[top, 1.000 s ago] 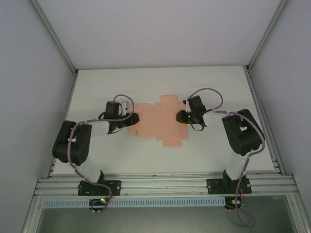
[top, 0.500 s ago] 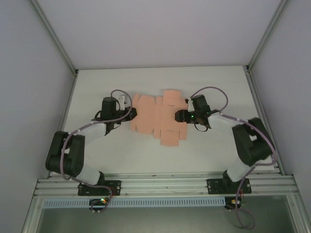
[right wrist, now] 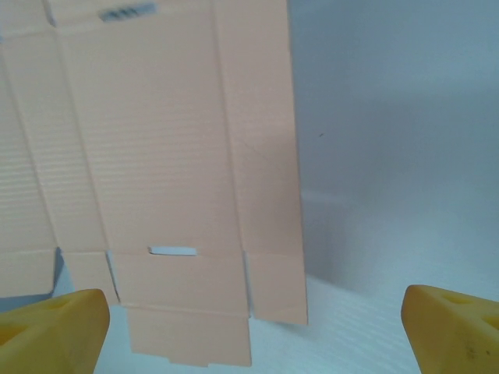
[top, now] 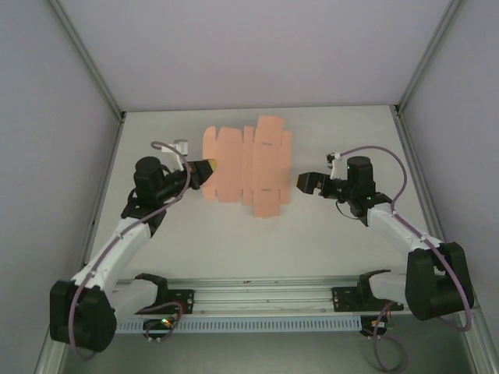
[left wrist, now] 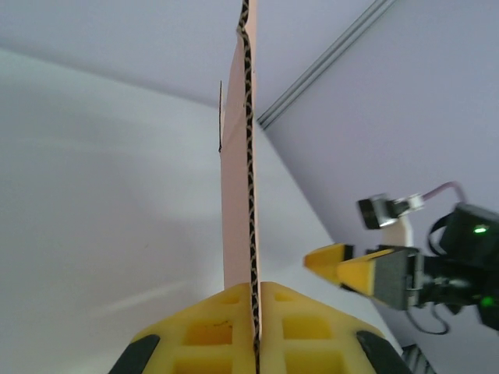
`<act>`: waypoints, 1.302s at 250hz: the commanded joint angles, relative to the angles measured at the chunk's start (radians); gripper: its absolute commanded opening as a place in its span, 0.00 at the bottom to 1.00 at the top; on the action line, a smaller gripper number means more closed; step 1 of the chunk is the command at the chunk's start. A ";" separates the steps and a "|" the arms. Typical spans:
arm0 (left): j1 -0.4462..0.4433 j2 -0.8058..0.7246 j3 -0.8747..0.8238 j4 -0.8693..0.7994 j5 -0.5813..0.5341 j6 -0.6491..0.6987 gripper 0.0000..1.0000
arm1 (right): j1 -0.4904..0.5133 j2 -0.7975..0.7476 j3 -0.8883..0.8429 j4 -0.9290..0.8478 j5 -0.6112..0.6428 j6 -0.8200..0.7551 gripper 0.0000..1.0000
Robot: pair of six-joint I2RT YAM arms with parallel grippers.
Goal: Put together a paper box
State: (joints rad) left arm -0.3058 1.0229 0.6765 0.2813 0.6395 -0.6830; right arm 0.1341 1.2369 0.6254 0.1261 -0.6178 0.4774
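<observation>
While the paper box [top: 248, 165] is spread out as a flat, unfolded salmon-pink sheet toward the far middle of the white table [top: 327, 241], its left edge is pinched between the yellow pads [left wrist: 210, 335] of the left gripper [top: 206, 169]. From the left wrist, the card is seen edge-on with its corrugated core exposed, and it is clamped tightly in the seam between the two pads. The right gripper [top: 305, 184] is held just beside the sheet's right edge, apart from it, with its yellow fingers [right wrist: 48, 327] spread wide and nothing between them. From the right wrist, creases, flaps and a narrow slot [right wrist: 172, 250] are shown low in that view, and a shadow is cast on the table beside the sheet's edge. Both arms are stretched out from their bases at the near rail [top: 265, 300].
</observation>
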 commanded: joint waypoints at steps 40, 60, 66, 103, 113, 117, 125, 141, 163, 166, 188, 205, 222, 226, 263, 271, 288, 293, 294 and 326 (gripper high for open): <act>-0.013 -0.149 -0.016 0.008 0.033 -0.092 0.00 | -0.002 0.079 -0.003 0.257 -0.270 0.100 0.87; -0.013 -0.168 -0.018 0.018 0.041 -0.103 0.00 | -0.002 0.100 0.005 0.316 -0.304 0.124 0.83; -0.015 -0.174 -0.019 0.021 0.040 -0.110 0.00 | -0.002 0.102 0.005 0.331 -0.311 0.125 0.83; -0.015 -0.199 -0.027 0.012 0.035 -0.107 0.00 | -0.002 0.097 0.014 0.354 -0.351 0.106 0.63; -0.015 -0.202 -0.031 0.017 0.033 -0.108 0.00 | -0.002 0.095 0.016 0.366 -0.375 0.109 0.58; -0.015 -0.203 -0.034 0.022 0.034 -0.111 0.00 | -0.003 0.094 0.015 0.373 -0.386 0.113 0.58; -0.015 -0.201 -0.037 0.032 0.036 -0.114 0.00 | -0.002 0.092 0.013 0.391 -0.399 0.123 0.58; -0.015 -0.200 -0.040 0.042 0.037 -0.118 0.00 | -0.002 0.085 0.005 0.420 -0.411 0.135 0.55; -0.015 -0.201 -0.041 0.035 0.032 -0.113 0.00 | -0.002 0.070 0.006 0.401 -0.405 0.125 0.41; -0.015 -0.201 -0.041 0.033 0.033 -0.113 0.00 | -0.002 0.067 0.007 0.395 -0.404 0.122 0.40; -0.015 -0.203 -0.043 0.016 -0.005 -0.100 0.00 | -0.002 0.047 0.011 0.333 -0.381 0.093 0.25; -0.015 -0.204 -0.047 0.012 -0.008 -0.093 0.00 | -0.002 0.032 0.010 0.300 -0.378 0.067 0.13; -0.014 -0.206 -0.054 0.000 -0.017 -0.085 0.00 | -0.002 0.016 0.003 0.291 -0.369 0.055 0.00; -0.013 -0.207 -0.055 -0.011 -0.025 -0.081 0.02 | -0.002 0.012 0.004 0.281 -0.361 0.051 0.00; -0.012 -0.249 -0.049 -0.283 -0.231 0.026 1.00 | 0.016 -0.027 0.053 0.042 -0.278 -0.093 0.00; -0.012 -0.264 -0.050 -0.362 -0.312 0.052 1.00 | 0.028 -0.030 0.068 -0.027 -0.250 -0.138 0.00; -0.009 -0.288 -0.068 -0.486 -0.476 0.095 1.00 | 0.057 -0.025 0.089 -0.126 -0.191 -0.209 0.00; -0.009 -0.293 -0.075 -0.515 -0.517 0.102 1.00 | 0.064 -0.020 0.092 -0.143 -0.174 -0.220 0.00; -0.010 -0.294 -0.077 -0.521 -0.525 0.102 1.00 | 0.065 -0.020 0.092 -0.147 -0.172 -0.221 0.00; -0.004 -0.295 -0.080 -0.679 -0.656 0.119 1.00 | 0.105 0.041 0.124 -0.238 -0.081 -0.267 0.00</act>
State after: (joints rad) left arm -0.3130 0.7322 0.6048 -0.1429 0.2207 -0.6361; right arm 0.2050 1.2331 0.7101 0.0738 -0.8303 0.3241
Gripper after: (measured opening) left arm 0.999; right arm 0.044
